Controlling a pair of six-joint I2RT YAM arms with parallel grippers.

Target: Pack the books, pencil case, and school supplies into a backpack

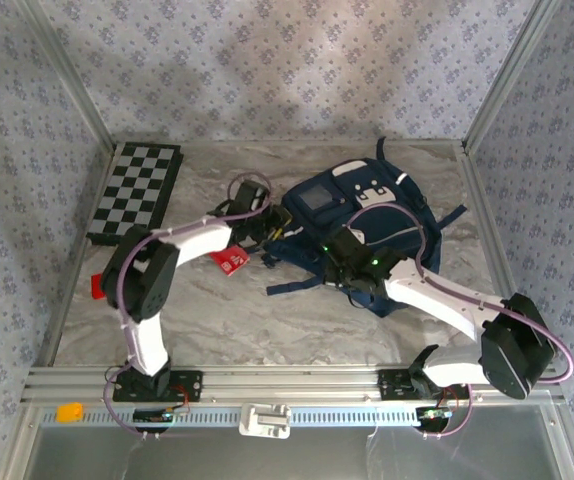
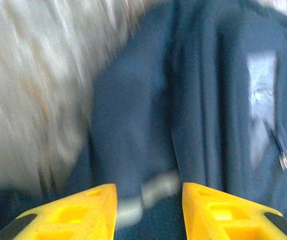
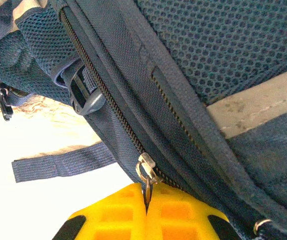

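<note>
Pinching down at the near end, my right gripper (image 3: 146,192) has its jaws fully closed on the zipper pull (image 3: 147,172) of the backpack (image 3: 223,75). The metal tab stands upright in the seam between the two yellow fingers. From that grip the zipper track (image 3: 103,90) runs away up and to the left in the wrist view. That line is what my next move depends on: I judge any pull has to follow the track's long axis, not cut across it. A loose strap (image 3: 58,165) lies flat on the table just left of the claw.

Seen from above, the backpack (image 1: 367,215) lies flat on the table's right half, with the right gripper (image 1: 352,262) at its near edge. The pencil case (image 1: 232,260) lies on the marble just left of the bag. It is much nearer my left arm than my right, so I would leave it to the left.

Farther on, the left gripper (image 2: 148,200) is at the bag's left edge. Its jaws stand partly apart with navy cloth across the gap. The view is blurred, so I cannot tell whether they hold it.

My count is one backpack, one pencil case, one small red block (image 1: 99,286) near the left rail, and one checkered board (image 1: 137,190) at the far left.
</note>
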